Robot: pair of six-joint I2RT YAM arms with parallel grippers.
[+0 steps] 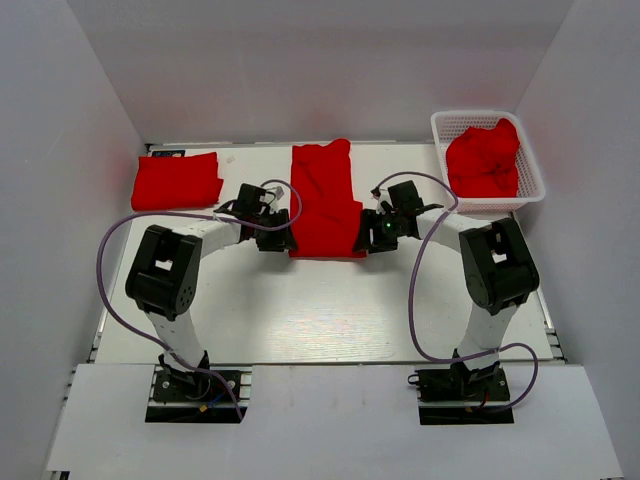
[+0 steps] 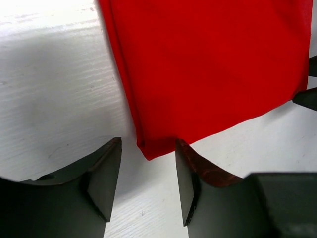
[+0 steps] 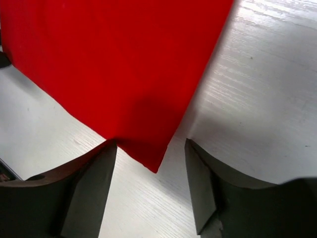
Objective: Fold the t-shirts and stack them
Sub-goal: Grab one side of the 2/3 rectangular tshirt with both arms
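A red t-shirt (image 1: 322, 200), folded into a long strip, lies flat at the table's middle. My left gripper (image 1: 277, 240) stands at its near left corner and my right gripper (image 1: 366, 235) at its near right corner. In the left wrist view the shirt (image 2: 208, 64) ends in a corner that pokes between the open fingers of the gripper (image 2: 147, 142), low over the table. In the right wrist view the corner of the shirt (image 3: 109, 59) lies likewise inside the gap of the open gripper (image 3: 150, 144). Neither pair of jaws has pinched the cloth.
A folded red t-shirt (image 1: 177, 181) lies at the back left of the white table (image 1: 330, 310). A white mesh basket (image 1: 500, 204) at the back right holds crumpled red shirts (image 1: 484, 160). Grey walls close in both sides and the back.
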